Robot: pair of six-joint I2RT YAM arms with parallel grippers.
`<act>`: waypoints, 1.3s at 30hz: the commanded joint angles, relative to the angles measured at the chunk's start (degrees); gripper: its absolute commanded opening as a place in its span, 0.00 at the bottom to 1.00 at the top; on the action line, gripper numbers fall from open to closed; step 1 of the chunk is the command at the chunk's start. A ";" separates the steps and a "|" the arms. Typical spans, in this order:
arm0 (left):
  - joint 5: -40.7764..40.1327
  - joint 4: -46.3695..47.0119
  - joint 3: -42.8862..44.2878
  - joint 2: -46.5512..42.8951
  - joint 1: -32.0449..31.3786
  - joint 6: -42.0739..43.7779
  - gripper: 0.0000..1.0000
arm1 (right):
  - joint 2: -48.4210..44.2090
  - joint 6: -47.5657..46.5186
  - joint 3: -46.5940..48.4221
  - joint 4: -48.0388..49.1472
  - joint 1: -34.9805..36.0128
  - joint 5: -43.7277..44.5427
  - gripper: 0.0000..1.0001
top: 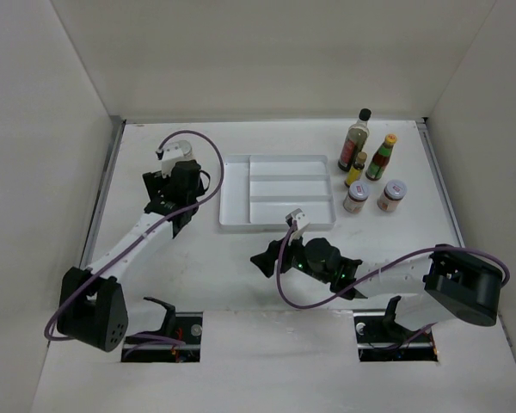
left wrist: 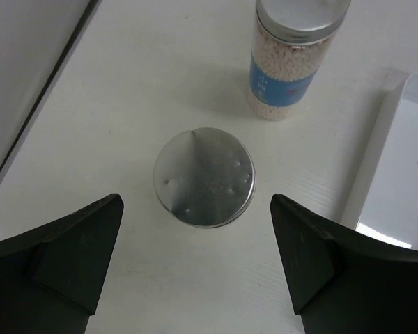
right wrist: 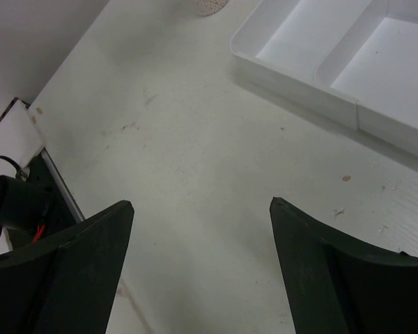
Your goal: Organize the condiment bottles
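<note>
Grey-lidded jar upright, seen from above, left of the white divided tray, second grey-lidded jar with blue label near it, right of the tray upright tall black-capped dark bottle, yellow-capped red-labelled bottle, small yellow bottle, short white-lidded jar, other white-lidded jar beside it

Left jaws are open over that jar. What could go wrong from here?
1. The left jaws hang open over the near jar; closing off-centre could tip it.
2. The far jar stands just beyond; a forward nudge could topple it.
3. The tray wall lies beside one jaw and might snag it.
</note>
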 commanded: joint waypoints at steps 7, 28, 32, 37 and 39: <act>-0.03 11.32 0.27 4.77 2.34 -0.51 0.83 | -0.60 0.15 0.01 4.30 -0.14 -1.04 0.87; 1.55 13.16 10.19 -4.63 -7.05 0.89 0.39 | -2.80 0.76 -1.84 5.00 -1.72 2.39 0.87; 2.69 19.84 14.23 3.53 -10.48 0.98 0.39 | -2.98 1.73 -2.28 5.09 -2.69 2.57 0.88; 6.47 26.62 21.78 14.95 -11.45 1.33 0.39 | -2.62 1.90 -2.19 5.09 -2.87 2.39 0.88; 7.70 26.36 25.65 19.70 -11.02 1.77 0.39 | -2.62 1.90 -2.28 5.09 -2.95 2.56 0.88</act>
